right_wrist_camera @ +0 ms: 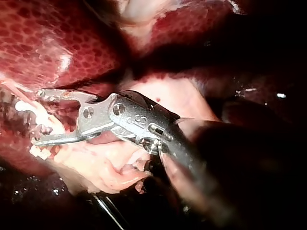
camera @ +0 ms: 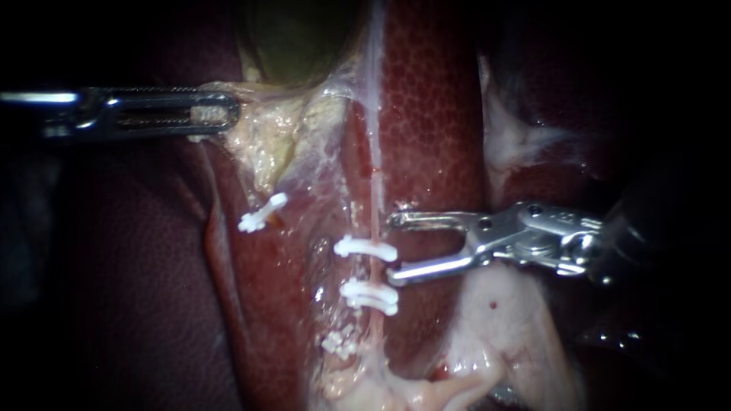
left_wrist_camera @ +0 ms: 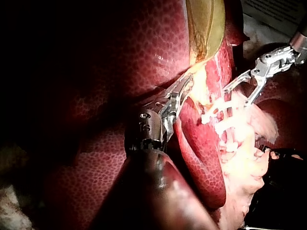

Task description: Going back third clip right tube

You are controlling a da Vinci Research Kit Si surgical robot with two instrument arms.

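Step in hand looks like backing the right instrument (camera: 394, 248) away from the right tube (camera: 375, 183): it should pull straight out along its shaft so neither tip snags the top clip (camera: 365, 249), which sits just at the jaws' mouth. Those jaws gape wide and hold nothing. The left instrument (camera: 217, 114) has its jaws clamped on pale tissue at the gallbladder (camera: 297, 38) neck.

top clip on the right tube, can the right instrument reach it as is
Probably yes: the right instrument, open, faces the clip with nothing between them. The left instrument holds tissue well away.
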